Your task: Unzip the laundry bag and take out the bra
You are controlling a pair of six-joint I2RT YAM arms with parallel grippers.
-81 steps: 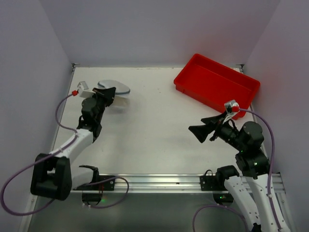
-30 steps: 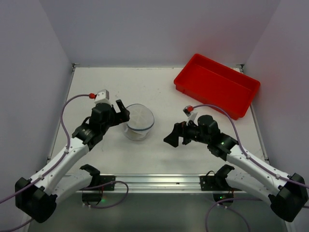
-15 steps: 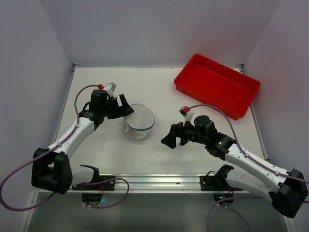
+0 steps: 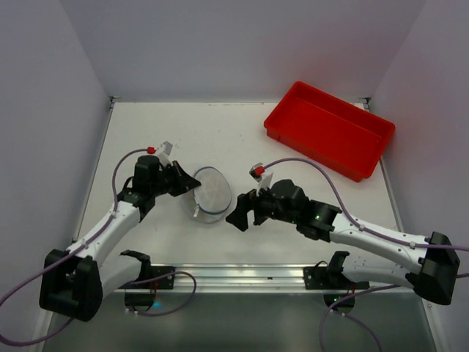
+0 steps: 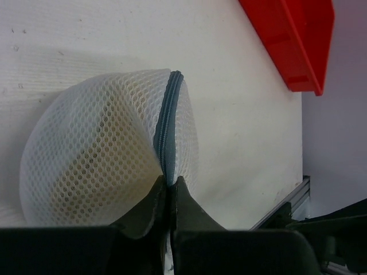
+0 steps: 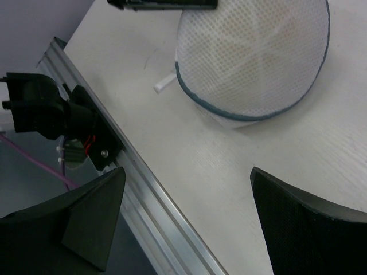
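The laundry bag (image 4: 209, 194) is a round white mesh case with a grey-blue rim zipper, standing tilted on its edge on the white table. My left gripper (image 4: 192, 185) is shut on its rim; in the left wrist view the fingertips (image 5: 170, 184) pinch the zipper band (image 5: 166, 129). My right gripper (image 4: 239, 215) is open and empty just right of the bag, a short gap away. In the right wrist view the bag (image 6: 258, 63) lies ahead of the wide-open fingers (image 6: 94, 215). A pale shape shows through the mesh; the bra itself cannot be made out.
A red plastic tray (image 4: 330, 129) stands at the back right, also in the left wrist view (image 5: 295, 40). The metal rail (image 4: 234, 275) runs along the near table edge, close under the right gripper (image 6: 143, 200). White walls enclose the table.
The bag has tipped up onto its edge and shifted slightly toward the near side with the left gripper. The right gripper has moved left, closer to the bag.
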